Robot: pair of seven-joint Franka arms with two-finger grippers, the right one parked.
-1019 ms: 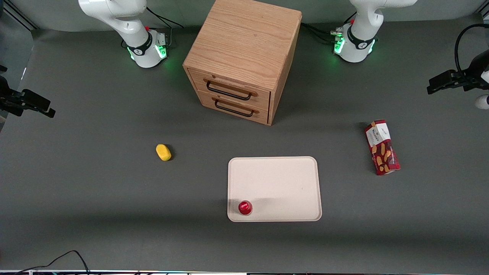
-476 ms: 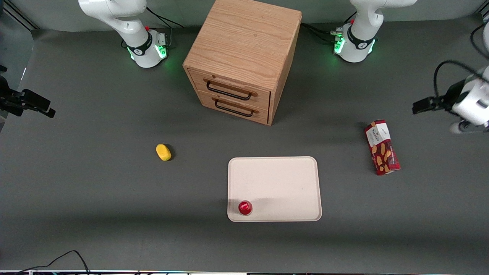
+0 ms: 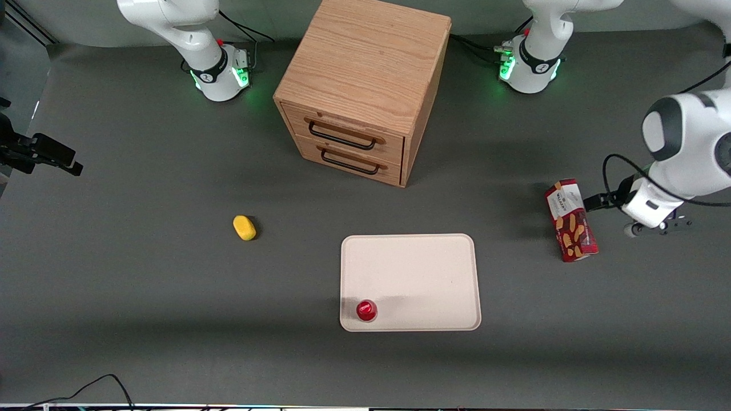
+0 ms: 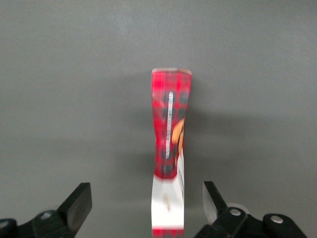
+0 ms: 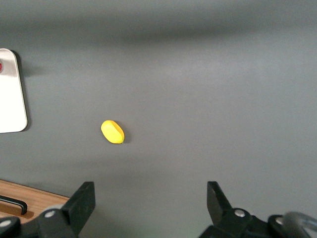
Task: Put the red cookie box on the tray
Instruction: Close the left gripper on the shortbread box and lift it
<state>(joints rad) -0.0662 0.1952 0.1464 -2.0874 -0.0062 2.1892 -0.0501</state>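
Observation:
The red cookie box (image 3: 571, 221) stands on its long narrow side on the grey table toward the working arm's end, apart from the tray. Its white label end points toward the arm bases. The cream-beige tray (image 3: 417, 268) lies in front of the cabinet, nearer the front camera. My left gripper (image 3: 655, 227) hovers above the table just beside the box, toward the table's end. In the left wrist view the gripper (image 4: 145, 192) is open and empty. There the box (image 4: 169, 139) runs lengthwise between the two spread fingers, below them, untouched.
A small round red cup (image 3: 366, 310) stands on the tray's corner nearest the front camera. A wooden two-drawer cabinet (image 3: 365, 85) stands between the arm bases. A yellow lump (image 3: 245, 227) lies toward the parked arm's end and also shows in the right wrist view (image 5: 113, 132).
My left arm has swung in from the table's end and come down toward the cookie box. The box, tray and cup have not moved.

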